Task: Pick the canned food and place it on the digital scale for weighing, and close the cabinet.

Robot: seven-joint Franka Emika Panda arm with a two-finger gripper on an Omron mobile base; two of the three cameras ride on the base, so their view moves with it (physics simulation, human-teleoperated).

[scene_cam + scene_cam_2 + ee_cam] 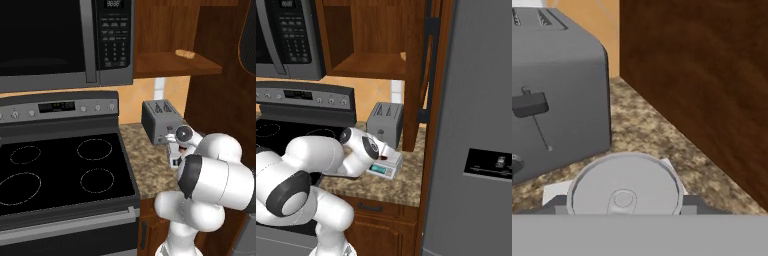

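I am holding the canned food (624, 187) between my fingers (624, 202), 1 tip showing on each side of its pale lid in the hand view, so I am judging them clenched on the can and not yet released. I am carrying it low over the table (398, 187), right above the digital scale (387, 166), whose white corners are peeking out from under the can in the hand view; whether the can is already touching the scale's top I cannot tell. The scale is sitting near the table's front right part, just in front of the toaster (159, 121) and beside the brown side panel at the table's right edge. So I am in the placing step, close to its end. Next I am needing to settle the can squarely on the scale's flat top, let my fingers go, and lift straight up so I am not tipping it. After that the cabinet (368, 42) is waiting: it is standing open above, with a flat tan item (185, 52) lying on its shelf, and its door (417, 75) with the long dark bar handle is needing a swing shut.
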